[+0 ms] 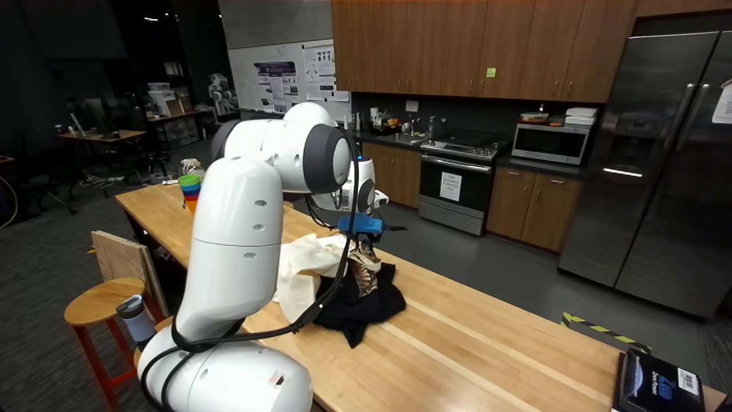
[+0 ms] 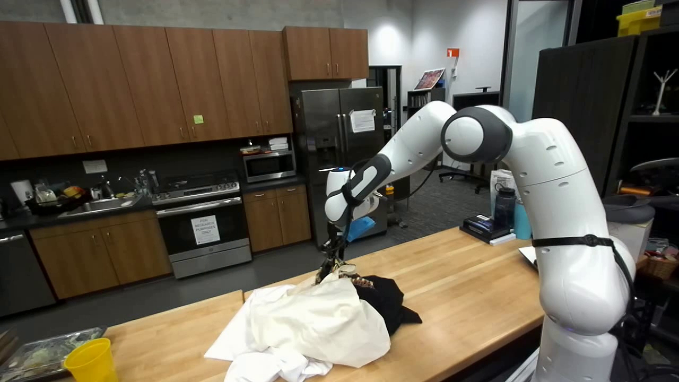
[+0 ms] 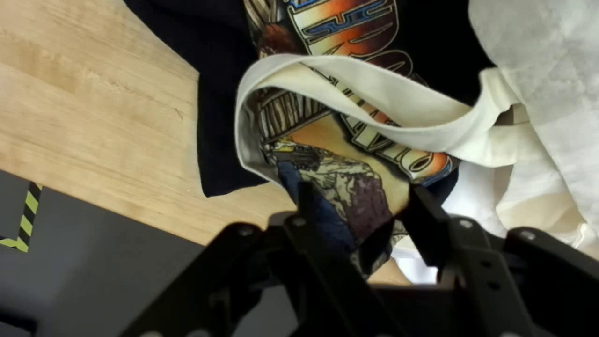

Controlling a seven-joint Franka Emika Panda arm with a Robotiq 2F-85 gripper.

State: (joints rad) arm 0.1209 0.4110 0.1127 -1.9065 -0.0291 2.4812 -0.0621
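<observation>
- I have the tool (image 3: 360, 193) low at the far side of the surface (image 1: 457, 332), its fingers apart with a fold of the shirt (image 1: 366, 303) between them; I can't tell whether both sides press on the cloth.
- The shirt lies bunched just right of the cream bag (image 2: 318, 318), its printed part rising toward the tool.
- I judge the step in hand to be taking hold of that fold. The next move, as I read it, calls for bringing the fingers together squarely on the cloth before any lift.
- The strap (image 3: 402, 137) is my worry: it loops from the bag across the print, and its left end dips close to the fold. If it gets caught too, the bag could drag along.
- The far edge of the surface runs close by the tool, with floor beyond, so I'd favour going straight up or toward the near side.
- On the left, the bag and white cloth (image 2: 270, 365) crowd the shirt.
- To the right, a long stretch of wood runs from the shirt to the box (image 1: 660, 380); that is my widest room.
- The cable (image 1: 313, 313) hangs low along the arm, so I'd mind it when swinging.
</observation>
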